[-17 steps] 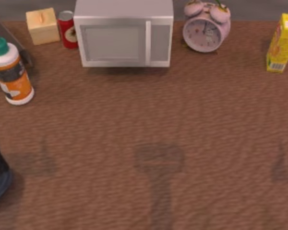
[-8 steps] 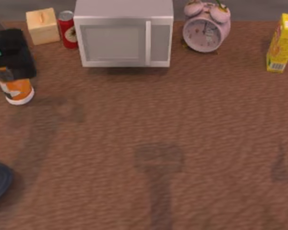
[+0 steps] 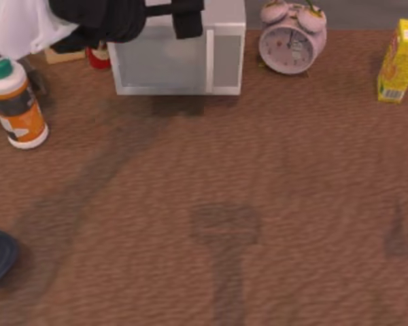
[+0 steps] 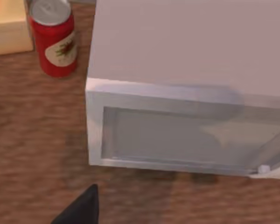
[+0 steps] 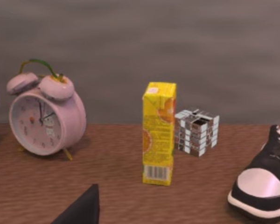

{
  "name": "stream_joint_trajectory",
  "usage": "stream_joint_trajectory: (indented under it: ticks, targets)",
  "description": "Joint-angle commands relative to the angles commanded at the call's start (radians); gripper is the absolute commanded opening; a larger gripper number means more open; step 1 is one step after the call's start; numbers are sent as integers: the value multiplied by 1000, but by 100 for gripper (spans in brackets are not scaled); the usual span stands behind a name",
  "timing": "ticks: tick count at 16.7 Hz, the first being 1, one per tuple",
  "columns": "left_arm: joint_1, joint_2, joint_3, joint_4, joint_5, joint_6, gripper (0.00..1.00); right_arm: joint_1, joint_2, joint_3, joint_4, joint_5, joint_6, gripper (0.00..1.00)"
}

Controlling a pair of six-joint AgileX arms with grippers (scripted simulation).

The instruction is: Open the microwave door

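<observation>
So the microwave (image 3: 177, 51) sits at the far edge of the worktop (image 3: 258, 204), a bit left of the middle, and the microwave door (image 3: 160, 62) looks flat against the front, shut, with the narrow grey control strip (image 3: 226, 60) on its right side. The left arm (image 3: 88, 17) reaches in from the far-left corner, and its left end effector (image 3: 188, 19) hangs over the top of the microwave near the door's right edge; honestly can't tell if its fingers are apart or together, since the wrist view only catches one dark fingertip (image 4: 81, 210). In that wrist view a red can (image 4: 53, 37) stands just beside the microwave's left side, with a tan box (image 4: 7, 28) next to it. Other stuff: a white and orange bottle (image 3: 15, 102) near the left edge, a pink alarm clock (image 3: 292, 37) just right of the microwave, and a yellow juice carton (image 3: 399, 61) at the right edge. The right arm doesn't show from above, and its wrist camera just sees the clock, the carton, a cube puzzle (image 5: 196, 132) and a sneaker (image 5: 263, 182).
</observation>
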Motion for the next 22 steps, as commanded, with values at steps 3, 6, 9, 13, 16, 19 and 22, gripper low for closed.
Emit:
stream_joint_trajectory:
  ticks: [3, 6, 9, 13, 16, 19, 22]
  targets:
    - [-67, 225, 190, -69, -39, -56, 100, 0, 0, 0, 0, 0, 0, 100]
    - [-110, 364, 303, -115, -64, -91, 100, 0, 0, 0, 0, 0, 0, 100]
    - [-124, 407, 337, -130, -72, -103, 100, 0, 0, 0, 0, 0, 0, 100]
    - [-120, 405, 333, -128, -70, -101, 100, 0, 0, 0, 0, 0, 0, 100]
    - [-110, 447, 361, -102, -63, -89, 100, 0, 0, 0, 0, 0, 0, 100]
    - [-82, 565, 417, -45, -45, -64, 100, 0, 0, 0, 0, 0, 0, 100]
    - [-62, 622, 449, -6, -33, -47, 100, 0, 0, 0, 0, 0, 0, 100]
